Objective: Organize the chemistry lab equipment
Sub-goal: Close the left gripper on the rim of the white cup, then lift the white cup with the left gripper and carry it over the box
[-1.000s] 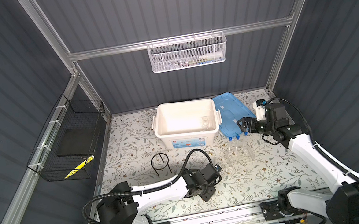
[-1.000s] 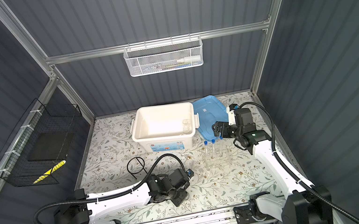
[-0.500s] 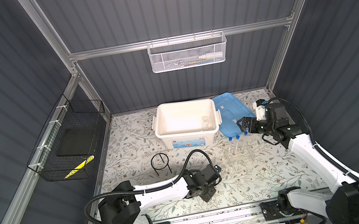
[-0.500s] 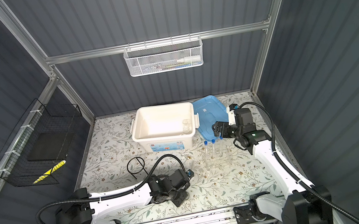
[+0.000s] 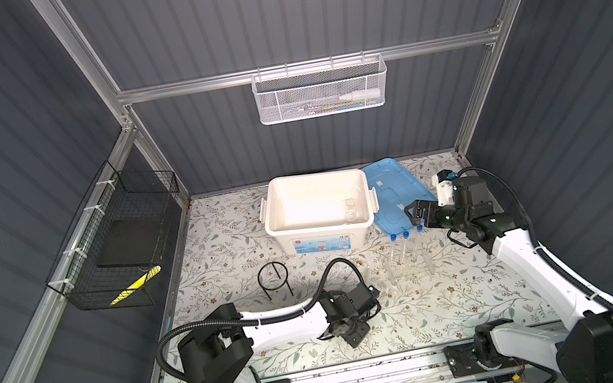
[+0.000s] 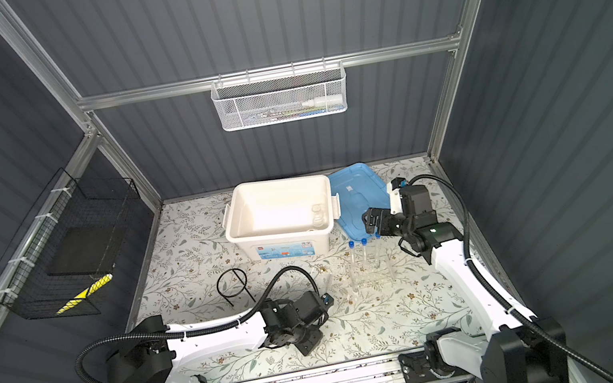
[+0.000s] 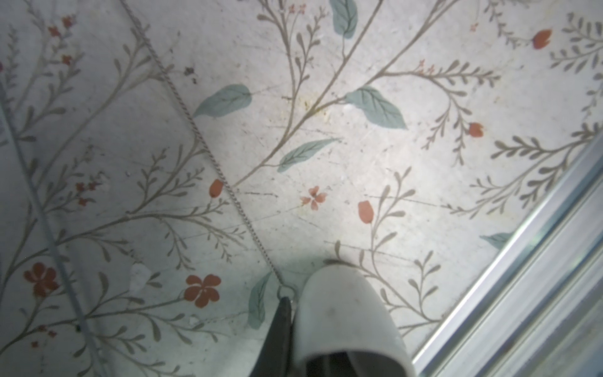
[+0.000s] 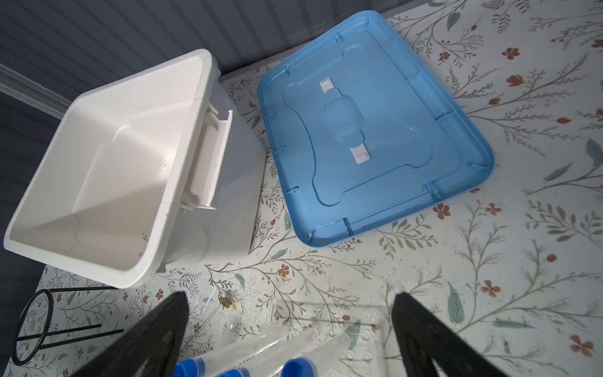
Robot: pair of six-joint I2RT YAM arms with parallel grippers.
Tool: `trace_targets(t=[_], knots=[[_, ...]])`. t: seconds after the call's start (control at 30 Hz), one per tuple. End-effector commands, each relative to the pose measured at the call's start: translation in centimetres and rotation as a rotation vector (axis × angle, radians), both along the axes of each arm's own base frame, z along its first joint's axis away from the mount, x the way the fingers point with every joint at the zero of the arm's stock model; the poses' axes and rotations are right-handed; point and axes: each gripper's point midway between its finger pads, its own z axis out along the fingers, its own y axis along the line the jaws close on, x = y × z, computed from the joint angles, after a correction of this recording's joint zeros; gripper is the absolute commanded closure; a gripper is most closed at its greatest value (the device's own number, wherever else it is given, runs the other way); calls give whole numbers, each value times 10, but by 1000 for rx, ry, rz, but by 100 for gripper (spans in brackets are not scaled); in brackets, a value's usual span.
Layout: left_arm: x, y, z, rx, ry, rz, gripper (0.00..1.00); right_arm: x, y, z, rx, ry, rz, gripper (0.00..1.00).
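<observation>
The left arm has shifted a little since the earlier frames; the right arm keeps its pose and each item lies where it lay. Low over the tabletop (image 5: pixel 462 301), the left gripper (image 5: pixel 356 335) points down. Its jaws are drawn almost together on the wall of a small white dish (image 7: pixel 346 320). One black finger (image 7: pixel 280 329) lies against the outside, and a dark shape inside the rim seems to be the other. The dish's mouth faces back toward the wrist and its rounded bottom faces the tabletop; whether it is lifted I cannot tell. Just at the tip of these jaws lies the looped end of a thin twisted wire (image 7: pixel 202 140). Its long axis runs straight away from them across the tabletop. A glass rod (image 7: pixel 49 235) lies off to one side of the jaws, roughly parallel to the wire.

The right gripper (image 5: pixel 415 214) has its jaws spread wide and holds nothing. Just beneath them three test tubes (image 5: pixel 405 235) stand in a clear rack (image 5: pixel 410 270), blue caps up, long axes vertical. In the right wrist view the caps show between the two fingers, apart from both. Beyond these jaws sit the open white box (image 8: pixel 98 274) and, beside it, the blue lid (image 8: pixel 368 130) lying flat. A black wire tripod (image 5: pixel 274 278) stands on its legs, ring on top, beyond the left jaws toward the box.
</observation>
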Motion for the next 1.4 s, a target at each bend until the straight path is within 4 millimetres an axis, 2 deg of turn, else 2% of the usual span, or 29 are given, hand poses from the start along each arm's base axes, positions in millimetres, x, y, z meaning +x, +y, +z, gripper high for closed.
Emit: trace_targets(t=[0.0,0.2,0.27,0.37,0.5,0.7,0.83,0.93,1.03,1.23,1.37], knots=[[6,-4,15,-27,-31,14,92,-3,0,-2,-9,-4,2,1],[14,-4,31,-68,-74,43,100,-2,1,1,-3,-13,5,1],[17,-3,36,-69,-83,57,100,-2,1,1,-1,-14,7,1],[29,0,57,-78,-127,89,100,-2,2,1,-1,-15,7,1],[61,7,108,-146,-219,150,100,0,3,3,8,-23,14,1],[123,30,209,-258,-427,239,100,1,8,6,26,-33,33,1],[169,43,257,-265,-492,276,100,2,13,6,33,-32,49,1],[202,43,264,-261,-468,286,100,3,17,7,33,-34,68,2],[235,36,256,-239,-419,282,100,2,20,8,30,-32,79,2],[291,15,211,-167,-267,276,100,1,19,6,14,-31,79,1],[310,2,176,-130,-171,274,100,0,16,0,0,-17,71,1]])
